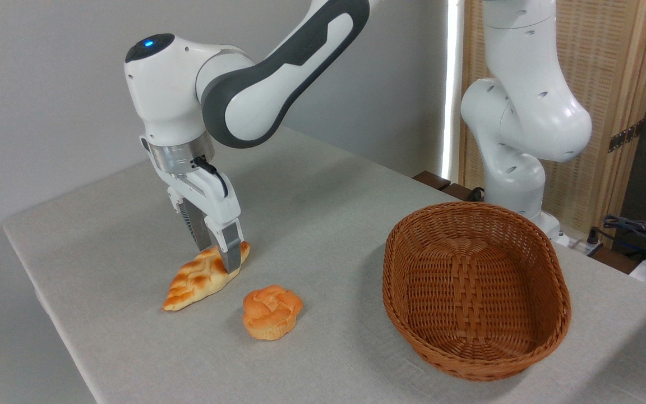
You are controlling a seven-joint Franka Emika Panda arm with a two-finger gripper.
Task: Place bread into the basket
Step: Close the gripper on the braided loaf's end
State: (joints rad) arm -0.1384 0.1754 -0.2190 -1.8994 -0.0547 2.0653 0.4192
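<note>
The bread, a long braided golden loaf with pointed ends, lies flat on the table at the left. My gripper points down over the loaf's far right end and is open. One finger stands in front of that end and the other behind it, so the loaf's end sits between them. The basket, a large oval reddish-brown wicker one, stands on the right with nothing inside it, well apart from the gripper.
A small round knotted orange bun sits between the loaf and the basket. A second white robot arm rises behind the basket. The table's left edge runs close to the loaf. Cables lie at the far right.
</note>
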